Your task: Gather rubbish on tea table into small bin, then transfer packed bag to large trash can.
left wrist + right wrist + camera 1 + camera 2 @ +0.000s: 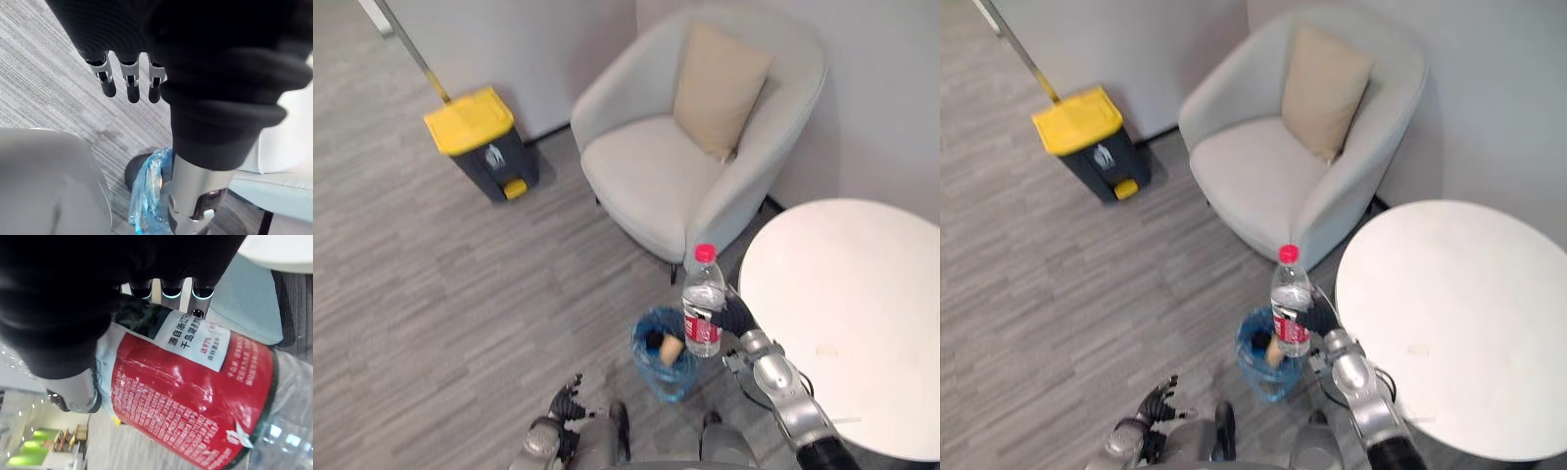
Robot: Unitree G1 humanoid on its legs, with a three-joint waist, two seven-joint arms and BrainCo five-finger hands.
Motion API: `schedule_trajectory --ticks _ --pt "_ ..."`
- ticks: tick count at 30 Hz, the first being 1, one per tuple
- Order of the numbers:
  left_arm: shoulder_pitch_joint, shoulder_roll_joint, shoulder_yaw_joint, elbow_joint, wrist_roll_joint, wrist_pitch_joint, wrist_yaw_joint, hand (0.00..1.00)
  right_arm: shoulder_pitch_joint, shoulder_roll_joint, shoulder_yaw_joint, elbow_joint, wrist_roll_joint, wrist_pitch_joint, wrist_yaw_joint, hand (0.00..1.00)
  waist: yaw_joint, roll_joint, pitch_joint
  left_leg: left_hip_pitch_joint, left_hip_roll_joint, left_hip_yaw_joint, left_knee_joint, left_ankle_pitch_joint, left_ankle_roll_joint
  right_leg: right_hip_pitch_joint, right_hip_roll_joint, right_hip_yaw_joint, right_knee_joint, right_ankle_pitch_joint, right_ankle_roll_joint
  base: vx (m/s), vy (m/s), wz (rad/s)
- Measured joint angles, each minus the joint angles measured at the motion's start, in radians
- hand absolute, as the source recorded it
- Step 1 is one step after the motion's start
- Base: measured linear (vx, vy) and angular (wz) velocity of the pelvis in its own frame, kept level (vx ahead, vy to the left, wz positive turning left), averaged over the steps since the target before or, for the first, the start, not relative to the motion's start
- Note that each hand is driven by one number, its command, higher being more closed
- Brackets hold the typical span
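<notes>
Bottle (704, 304) upright in my right hand (736, 318), fingers (163, 288) curled round its label, just above the blue-bagged small bin (668, 387) beside the near-cleared tabletop (862, 313), left hand (560, 403) loose-fingered down low; the drop and the bag's trip to the large trash can (481, 142) are yet to do, I reckon.

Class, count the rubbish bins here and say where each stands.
2. The yellow-lidded trash can stands by the wall, left of the armchair. The small blue-lined bin sits on the floor beside the white table, by the bottle in the right hand. None looks hidden.
</notes>
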Motion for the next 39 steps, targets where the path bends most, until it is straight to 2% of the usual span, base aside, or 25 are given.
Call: schedule_trajectory --ticks 4,5,9,12,15,17,20,23,26,31,39 --pt "-0.118 0.007 0.004 -0.01 -0.014 -0.001 0.03 0.0 -0.184 -0.01 0.042 0.081 -0.05 0.002 -0.037 1.0 0.005 0.004 0.104 -0.179 0.009 -0.019 0.116 -0.001 -0.002 -0.192 0.001 -0.003 0.168 -0.04 -0.009 -0.26 -0.037 0.14" --pt "-0.153 0.008 0.007 -0.014 -0.022 -0.001 0.044 0.0 -0.22 -0.009 0.042 0.087 -0.065 0.009 -0.06 1.0 0.014 0.007 0.135 -0.242 0.016 -0.025 0.161 -0.002 -0.003 -0.258 0.001 -0.003 0.232 -0.053 -0.013 -0.32 -0.07 0.12" --pt "-0.194 -0.005 0.042 -0.064 -0.042 -0.001 0.068 0.0 -0.263 0.005 0.039 0.087 -0.098 0.023 -0.118 1.0 0.031 0.007 0.16 -0.383 0.025 -0.033 0.245 -0.014 -0.01 -0.407 0.001 -0.004 0.348 -0.072 -0.017 -0.23 -0.043 0.11" --pt "-0.229 -0.02 0.09 -0.125 -0.049 0.0 0.087 0.0 -0.311 0.034 0.035 0.074 -0.122 0.039 -0.17 1.0 0.03 0.008 0.168 -0.525 0.059 -0.022 0.314 -0.013 -0.012 -0.542 0.004 -0.015 0.423 -0.08 -0.023 -0.21 -0.053 0.12" --pt "-0.3 -0.053 0.161 -0.198 -0.06 -0.002 0.107 0.0 -0.391 0.048 0.027 0.064 -0.144 0.044 -0.216 1.0 0.036 0.007 0.196 -0.674 0.089 -0.021 0.387 -0.011 -0.014 -0.685 0.004 -0.032 0.509 -0.085 -0.03 -0.22 -0.101 0.21" --pt "-0.356 -0.061 0.187 -0.224 -0.08 -0.002 0.11 0.0 -0.44 0.049 0.012 0.033 -0.153 0.045 -0.243 1.0 0.046 0.004 0.236 -0.749 0.099 -0.019 0.42 -0.011 -0.014 -0.76 0.003 -0.034 0.555 -0.086 -0.032 -0.16 -0.05 0.1" --pt "-0.392 -0.075 0.234 -0.279 -0.091 -0.002 0.132 0.0 -0.537 0.051 -0.005 0.03 -0.173 0.055 -0.275 1.0 0.064 0.002 0.259 -0.908 0.124 -0.019 0.492 -0.01 -0.015 -0.922 0.006 -0.032 0.637 -0.088 -0.036 -0.12 -0.039 -0.01" --pt "-0.407 -0.073 0.24 -0.339 -0.116 -0.012 0.149 0.0 -0.565 0.042 -0.017 0.039 -0.173 0.065 -0.29 1.0 0.087 0.0 0.266 -0.979 0.138 -0.022 0.549 -0.007 -0.016 -0.995 0.007 -0.032 0.699 -0.1 -0.037 -0.04 -0.03 -0.03" --pt "-0.434 -0.058 0.241 -0.378 -0.131 -0.021 0.151 0.0 -0.602 0.033 -0.032 0.055 -0.172 0.067 -0.307 1.0 0.085 0.0 0.266 -1.058 0.139 -0.026 0.602 0.001 -0.007 -1.071 0.0 -0.028 0.763 -0.123 -0.032 -0.03 -0.034 0.07" --pt "-0.439 -0.046 0.239 -0.403 -0.153 -0.035 0.15 0.0 -0.67 0.006 -0.047 0.138 -0.161 0.084 -0.307 1.0 0.087 0.0 0.266 -1.101 0.139 -0.024 0.626 -0.001 -0.003 -1.115 -0.001 -0.02 0.788 -0.132 -0.026 0.0 0.0 0.0" --pt "-0.456 -0.014 0.223 -0.406 -0.159 -0.052 0.147 0.0 -0.767 -0.048 -0.058 0.211 -0.087 0.085 -0.305 1.0 0.089 0.0 0.266 -1.145 0.143 -0.027 0.661 -0.008 0.006 -1.157 -0.002 -0.02 0.825 -0.146 -0.027 0.0 0.0 0.0"
